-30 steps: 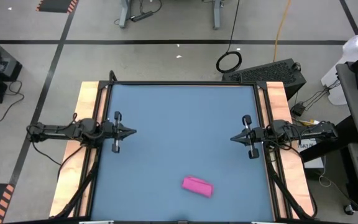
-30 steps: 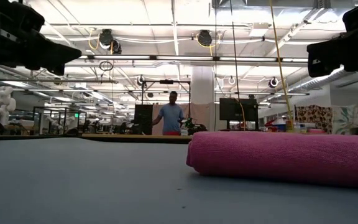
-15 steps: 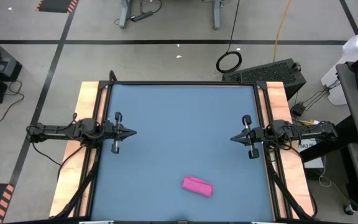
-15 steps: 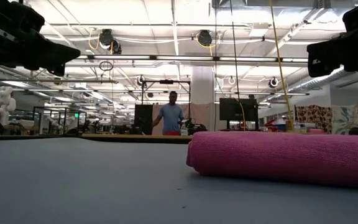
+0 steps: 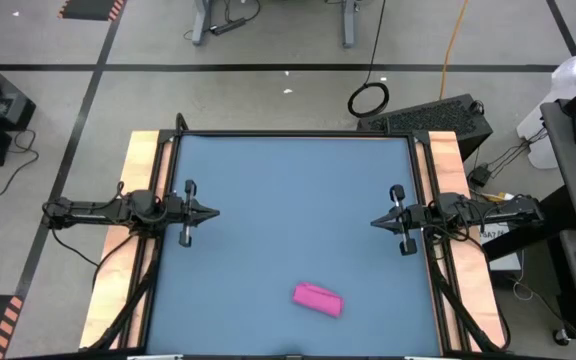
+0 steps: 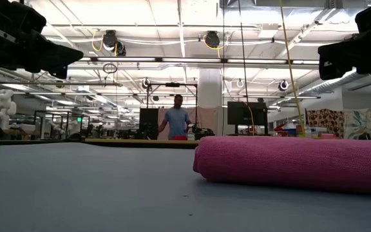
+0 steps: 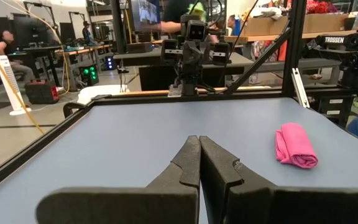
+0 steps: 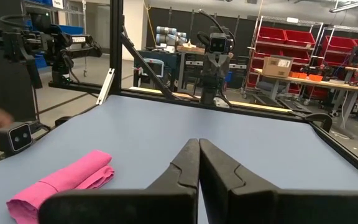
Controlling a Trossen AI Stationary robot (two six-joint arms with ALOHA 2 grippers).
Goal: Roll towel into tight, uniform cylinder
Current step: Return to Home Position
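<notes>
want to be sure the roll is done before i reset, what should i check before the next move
1. Towel rolled up: ok. The towel roll lies as one short pink roll on the table.
2. Roll tight and even: cannot tell. The right wrist view shows a layer edge along its side.
3. Left gripper clear: ok. It is at the table's left side, shut and empty, apart from the roll.
4. Right gripper clear: ok. It is at the table's right side, shut and empty.
5. Roll safely on the table: ok, though it lies near the front edge.
6. People clear: no. A person's hand is close to the table's front edge. A person stands far back in the room.
</notes>
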